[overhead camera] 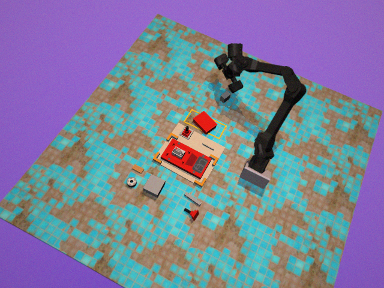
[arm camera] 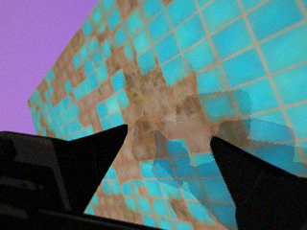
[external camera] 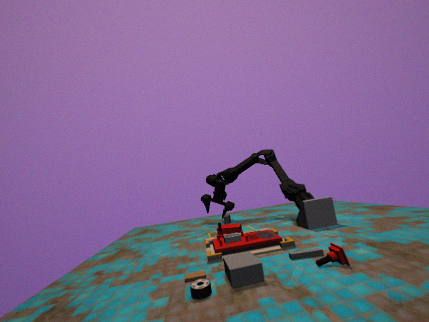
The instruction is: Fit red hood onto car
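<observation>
The red hood (overhead camera: 204, 122) (external camera: 231, 227) lies turned askew across the yellow outline behind the jig. The red chassis (overhead camera: 170, 159) (external camera: 228, 246) sits between the orange corners of the tan jig board (overhead camera: 198, 138). The silver engine block (overhead camera: 178, 152) (external camera: 232, 237) stands on its deck, with small dark pegs around it. My gripper (overhead camera: 227, 75) (external camera: 216, 215) (arm camera: 168, 134) is open and empty, low above the table beyond the hood. The wrist view shows only table and background between and beyond the fingers. The hood's corner holes cannot be made out.
A small grey block (overhead camera: 224, 96) (external camera: 226, 219) stands beyond the hood. A black-stemmed red piece (overhead camera: 186, 132) stands on the board. Across the jig are a large grey block (overhead camera: 154, 186) (external camera: 243, 270), a wheel (overhead camera: 131, 182) (external camera: 200, 288), a grey bar (overhead camera: 192, 199) and a tipped red piece (overhead camera: 194, 214).
</observation>
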